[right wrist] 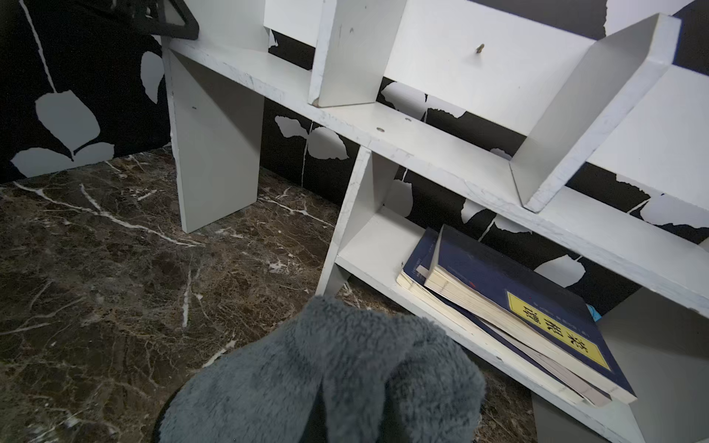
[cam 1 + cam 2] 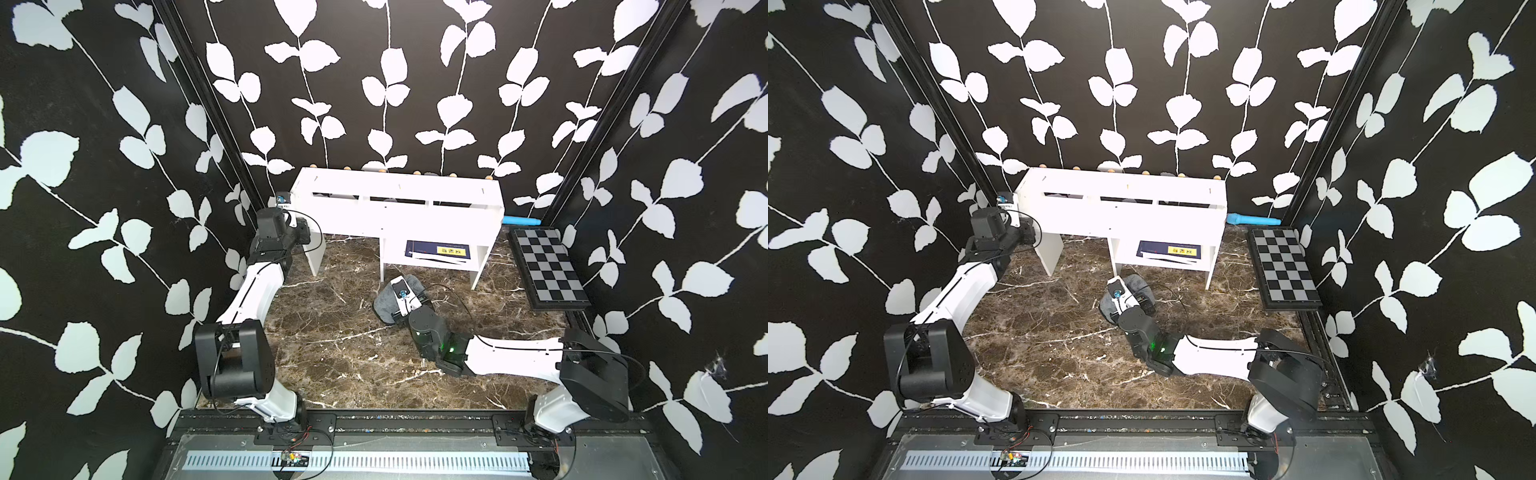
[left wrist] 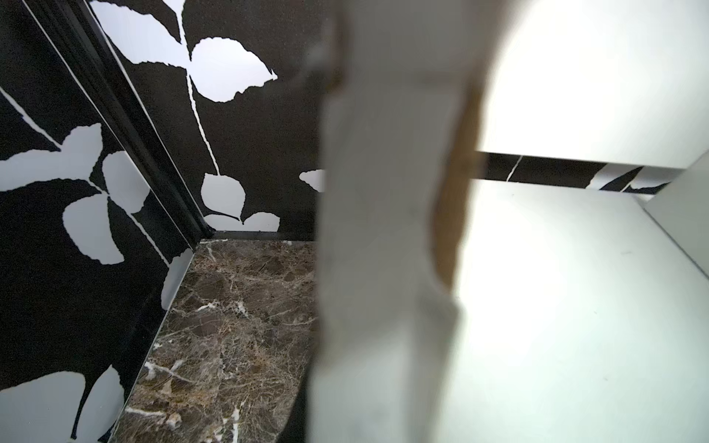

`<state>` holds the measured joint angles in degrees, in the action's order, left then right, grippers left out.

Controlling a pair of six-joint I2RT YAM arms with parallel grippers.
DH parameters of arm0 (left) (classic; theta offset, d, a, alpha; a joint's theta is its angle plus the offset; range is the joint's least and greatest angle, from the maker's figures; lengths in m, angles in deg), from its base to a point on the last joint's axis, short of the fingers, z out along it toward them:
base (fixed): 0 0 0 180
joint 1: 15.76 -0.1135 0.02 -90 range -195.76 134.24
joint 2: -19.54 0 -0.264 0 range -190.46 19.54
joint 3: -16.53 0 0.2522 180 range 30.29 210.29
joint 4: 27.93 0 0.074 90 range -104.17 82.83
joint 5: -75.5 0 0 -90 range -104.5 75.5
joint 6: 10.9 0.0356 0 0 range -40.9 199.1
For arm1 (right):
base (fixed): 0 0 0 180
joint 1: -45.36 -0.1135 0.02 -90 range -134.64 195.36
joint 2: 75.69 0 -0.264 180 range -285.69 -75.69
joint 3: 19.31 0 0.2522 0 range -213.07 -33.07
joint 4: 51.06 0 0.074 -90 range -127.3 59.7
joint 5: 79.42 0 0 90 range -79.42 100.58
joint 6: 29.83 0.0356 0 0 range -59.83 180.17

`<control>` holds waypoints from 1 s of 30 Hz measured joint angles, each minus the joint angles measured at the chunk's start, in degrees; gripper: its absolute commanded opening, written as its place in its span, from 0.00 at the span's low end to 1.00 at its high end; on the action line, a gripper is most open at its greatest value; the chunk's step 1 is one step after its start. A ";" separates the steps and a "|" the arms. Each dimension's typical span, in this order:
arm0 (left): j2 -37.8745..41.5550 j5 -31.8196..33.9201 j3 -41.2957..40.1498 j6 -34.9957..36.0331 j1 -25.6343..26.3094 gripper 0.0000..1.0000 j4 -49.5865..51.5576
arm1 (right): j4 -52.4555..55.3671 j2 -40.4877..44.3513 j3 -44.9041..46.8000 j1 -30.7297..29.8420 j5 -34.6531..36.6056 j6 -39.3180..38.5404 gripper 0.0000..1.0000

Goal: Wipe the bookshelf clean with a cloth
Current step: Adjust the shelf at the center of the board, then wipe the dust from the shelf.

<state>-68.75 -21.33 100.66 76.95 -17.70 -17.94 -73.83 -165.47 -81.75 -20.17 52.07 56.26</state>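
Observation:
The white bookshelf [image 2: 395, 187] [image 2: 1121, 187] stands against the back wall. My left gripper [image 2: 292, 204] [image 2: 1014, 203] is at its left end. In the left wrist view the blurred edge of the end panel [image 3: 383, 268] runs straight through the jaw line, so the gripper is shut on that panel; the fingers themselves are hidden. My right gripper [image 2: 397, 286] [image 2: 1116, 291] is well above the marble floor in front of the lower cubby. It is shut on the grey cloth [image 2: 384, 301] [image 1: 326, 376], which bunches over the fingers and hangs above the floor.
Dark blue books [image 2: 438, 250] [image 1: 518, 318] lie in the lower cubby. A black-and-grey checkered board [image 2: 548, 270] lies flat along the right wall. A light blue object [image 2: 521, 220] lies behind the shelf's right end. Patterned walls close in on three sides.

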 measured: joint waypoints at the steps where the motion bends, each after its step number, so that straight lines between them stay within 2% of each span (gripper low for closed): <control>1: 0.59 0.42 -0.74 -0.24 0.37 0.00 -0.24 | -0.07 -0.20 -0.35 -0.02 -0.24 -0.28 0.00; 7: 5.73 2.99 -6.69 -1.46 2.29 0.00 -2.36 | -0.96 -2.21 -2.97 -0.07 -1.07 -1.70 0.00; 11: 8.68 4.44 -9.53 -2.23 2.97 0.00 -2.49 | -2.97 -7.45 -7.78 -0.04 -1.68 -5.05 0.00; 14: 9.33 4.70 -10.16 -2.78 3.08 0.00 -2.56 | -5.14 -14.47 -15.21 -0.04 -2.12 -10.47 0.00; 19: 9.35 4.39 -10.82 -2.95 3.08 0.00 -3.76 | -10.99 -30.82 -32.20 0.94 -1.14 -26.82 0.00; 21: 9.38 4.28 -11.06 -3.13 3.04 0.00 -4.26 | -13.14 -35.89 -36.06 1.70 -0.15 -31.95 0.00; 24: 9.38 4.24 -11.28 -3.21 3.04 0.00 -4.72 | -12.52 -40.37 -37.62 3.72 0.24 -36.41 0.00; 30: 9.68 4.28 -12.28 -3.28 3.04 0.00 -6.29 | -8.59 -42.47 -37.13 8.35 2.80 -37.90 0.00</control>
<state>-59.07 -17.05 88.38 73.67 -14.66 -24.23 -82.42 -207.94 -118.89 -11.82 54.87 18.36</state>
